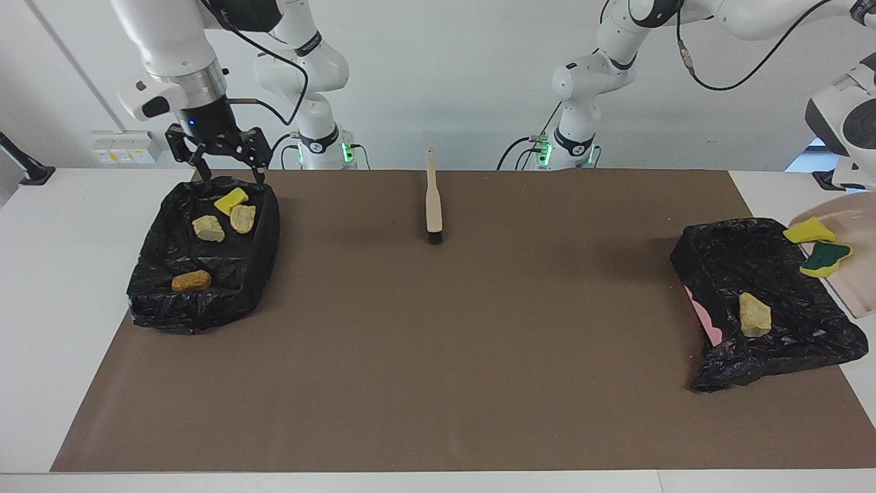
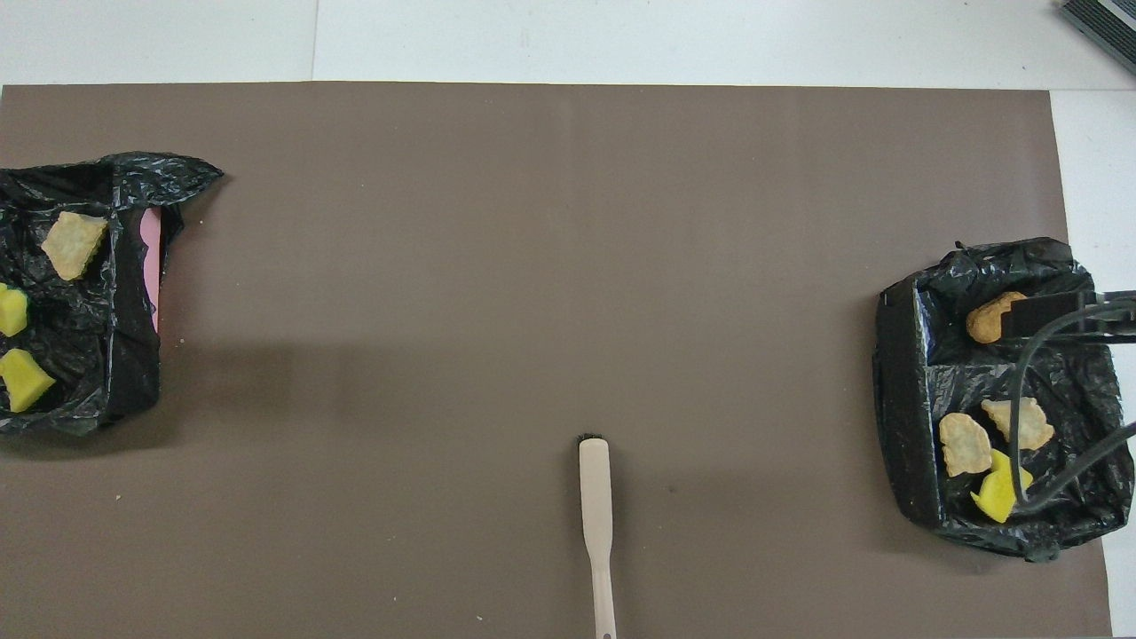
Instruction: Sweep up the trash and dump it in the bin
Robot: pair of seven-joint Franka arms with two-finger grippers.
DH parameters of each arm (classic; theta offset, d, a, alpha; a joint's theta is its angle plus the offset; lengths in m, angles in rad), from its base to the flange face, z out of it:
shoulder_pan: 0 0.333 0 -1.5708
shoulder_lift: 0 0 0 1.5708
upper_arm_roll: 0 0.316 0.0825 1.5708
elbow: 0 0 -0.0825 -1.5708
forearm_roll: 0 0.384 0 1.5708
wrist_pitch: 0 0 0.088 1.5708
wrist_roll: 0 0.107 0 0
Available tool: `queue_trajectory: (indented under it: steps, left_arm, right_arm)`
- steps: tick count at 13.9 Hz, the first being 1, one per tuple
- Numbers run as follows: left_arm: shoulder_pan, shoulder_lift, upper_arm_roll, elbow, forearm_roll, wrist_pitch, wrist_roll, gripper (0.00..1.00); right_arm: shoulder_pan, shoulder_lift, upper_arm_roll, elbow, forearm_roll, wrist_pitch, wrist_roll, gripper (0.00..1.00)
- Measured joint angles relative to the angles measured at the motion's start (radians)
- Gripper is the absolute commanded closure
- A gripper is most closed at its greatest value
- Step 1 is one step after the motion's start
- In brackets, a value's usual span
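Note:
The trash is torn sponge chunks. A black-lined bin (image 1: 157,287) at the right arm's end holds a yellow chunk (image 1: 230,200), two tan chunks (image 1: 208,228) and an orange-brown chunk (image 1: 191,281). My right gripper (image 1: 231,174) hangs open and empty high over this bin's half away from the robots. A second black-lined bin (image 1: 787,349) at the left arm's end holds a tan chunk (image 1: 754,315). A beige dustpan (image 1: 852,281) is tilted over its rim, emptied of a yellow chunk (image 1: 809,231) and a green-backed chunk (image 1: 827,259). The left gripper is out of view.
The beige hand brush (image 1: 433,198) lies on the brown mat (image 1: 438,356) midway between the arms, close to the robots, and also shows in the overhead view (image 2: 596,506). Pink bin wall (image 1: 705,318) shows where the liner has slipped. Cables (image 2: 1056,426) hang over the right arm's bin.

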Motion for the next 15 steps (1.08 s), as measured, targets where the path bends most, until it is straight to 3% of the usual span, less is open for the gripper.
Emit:
queue_trajectory:
  steps: [3, 5, 15]
  left_arm:
    - [-0.021, -0.004, -0.001, 0.002, 0.001, -0.017, -0.006, 1.00]
    - [-0.038, -0.011, -0.004, 0.003, -0.062, -0.019, -0.015, 1.00]
    - [-0.261, -0.020, -0.013, -0.001, -0.734, -0.110, -0.540, 1.00]
  right_arm:
    - [0.010, 0.002, 0.005, -0.002, 0.021, 0.001, 0.000, 0.00]
    - [0.035, 0.004, -0.014, -0.002, 0.023, 0.001, 0.000, 0.00]
    - [0.044, 0.004, -0.038, -0.002, 0.024, 0.000, 0.000, 0.00]
